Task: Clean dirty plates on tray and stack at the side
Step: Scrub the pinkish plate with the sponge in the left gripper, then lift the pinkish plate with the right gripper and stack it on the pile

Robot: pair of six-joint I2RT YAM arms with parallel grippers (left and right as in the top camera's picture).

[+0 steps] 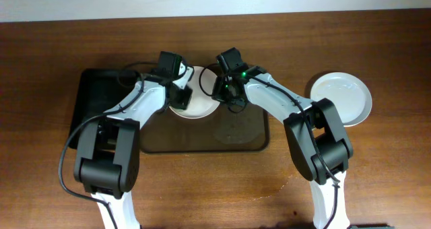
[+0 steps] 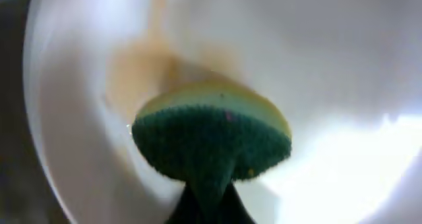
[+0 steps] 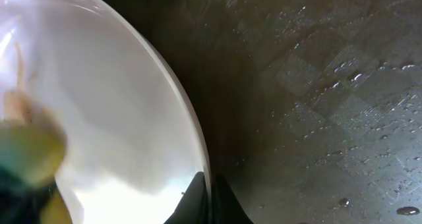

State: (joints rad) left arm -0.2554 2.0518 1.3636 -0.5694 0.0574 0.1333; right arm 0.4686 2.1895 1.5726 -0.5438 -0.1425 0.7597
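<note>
**Overhead.** Fingers of the left gripper (image 1: 180,87) and right gripper (image 1: 227,91) met at one plate (image 1: 195,108) at the far edge of the tray (image 1: 202,138). Their grip could not be read from here. A second plate (image 1: 340,97) lay on the table (image 1: 377,182), well apart to the right. A black tray (image 1: 91,101) lay to the left. The wrists stood close together, so a wide scrub stroke could knock them.

**Left wrist.** The left pair was clamped on a sponge (image 2: 211,141), pressed against the plate just below a brown smear (image 2: 138,72). A hard push might skid or tip the plate.

**Right wrist.** The right pair was nearly closed, pinching the plate's rim. The tray beneath was wet with droplets (image 3: 343,69). With so thin a hold on a slick rim, the plate could slip free.
</note>
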